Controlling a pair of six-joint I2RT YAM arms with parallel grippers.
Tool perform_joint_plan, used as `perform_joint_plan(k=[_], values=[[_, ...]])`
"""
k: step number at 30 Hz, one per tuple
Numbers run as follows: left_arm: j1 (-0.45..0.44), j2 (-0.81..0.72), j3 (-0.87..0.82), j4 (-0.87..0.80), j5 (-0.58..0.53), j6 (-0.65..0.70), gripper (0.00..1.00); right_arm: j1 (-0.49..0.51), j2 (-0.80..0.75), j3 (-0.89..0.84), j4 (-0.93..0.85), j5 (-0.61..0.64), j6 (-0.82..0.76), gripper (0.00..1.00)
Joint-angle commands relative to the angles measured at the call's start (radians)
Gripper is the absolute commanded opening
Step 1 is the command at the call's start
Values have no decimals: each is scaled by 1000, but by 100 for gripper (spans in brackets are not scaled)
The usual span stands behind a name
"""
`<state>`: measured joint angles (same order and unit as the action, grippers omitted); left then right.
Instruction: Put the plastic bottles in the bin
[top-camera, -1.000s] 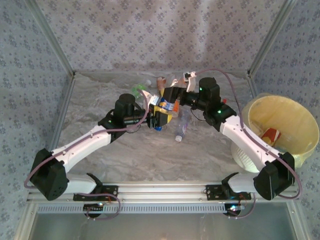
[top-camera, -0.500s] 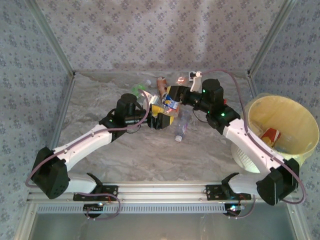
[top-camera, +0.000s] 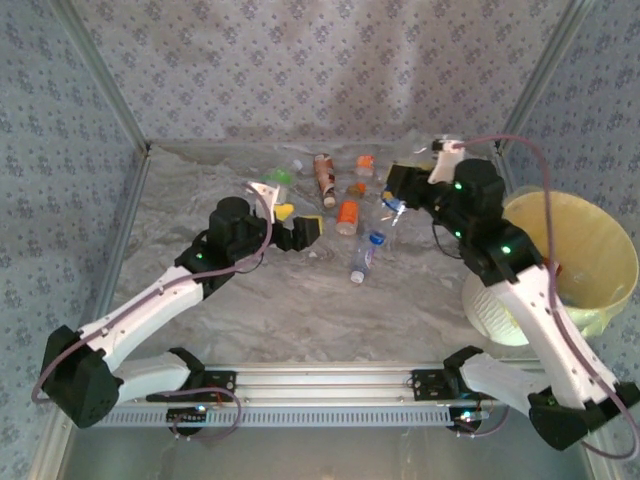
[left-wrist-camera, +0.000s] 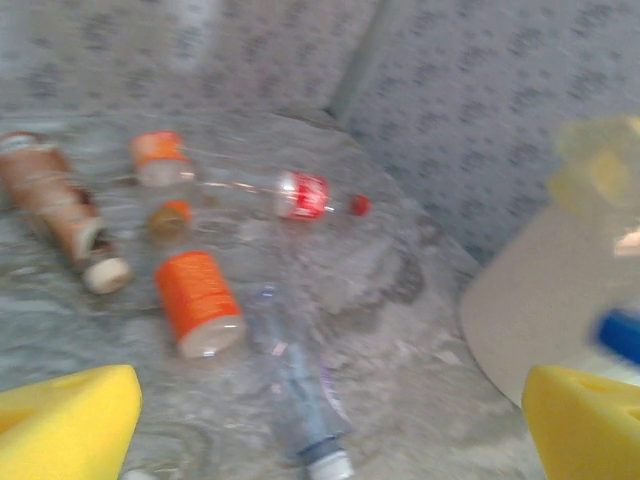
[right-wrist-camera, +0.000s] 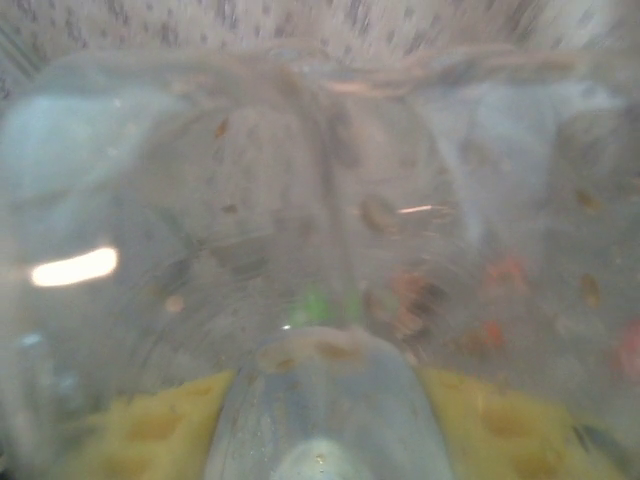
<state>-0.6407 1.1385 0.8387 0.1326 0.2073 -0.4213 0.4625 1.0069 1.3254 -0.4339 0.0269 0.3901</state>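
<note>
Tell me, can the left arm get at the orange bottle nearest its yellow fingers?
Probably yes. The left fingers are open and empty, and the orange bottle lies on the table just ahead of them, with nothing in between.

The left arm (top-camera: 150, 305) and right arm (top-camera: 545, 310) are built alike, with smooth white shell links joined by black cylindrical joint housings and a chunky black block at each base. A thin mauve-grey cable (top-camera: 520, 140) loops loosely along each arm. Small green lights (top-camera: 505, 250) glow on the right arm's black joints. A small white bracket (top-camera: 445, 160) sits at each wrist. The left hand (top-camera: 298, 222) and right hand (top-camera: 393, 200) are black, and their fingers carry bright yellow pads (left-wrist-camera: 65, 420) with a foam-like look.
</note>
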Motion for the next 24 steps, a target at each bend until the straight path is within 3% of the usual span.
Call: perform_joint_plan(k=[1,5,11,18,24], values=[[42,-23,-43,30,-131,-65,98,-26,-63,87,-161,181,-131,41],[73,-20,-55,23,-149,-105,98,-86,-71,182,-253,323,-192,40],[87,-1,-64,21,-154,-147,98,-186,-97,248,-245,463,-259,39],[101,27,-61,22,-146,-161,98,-265,-123,302,-213,703,-450,39],[118,60,-56,53,-121,-190,98,-347,-128,318,-303,728,-447,39]])
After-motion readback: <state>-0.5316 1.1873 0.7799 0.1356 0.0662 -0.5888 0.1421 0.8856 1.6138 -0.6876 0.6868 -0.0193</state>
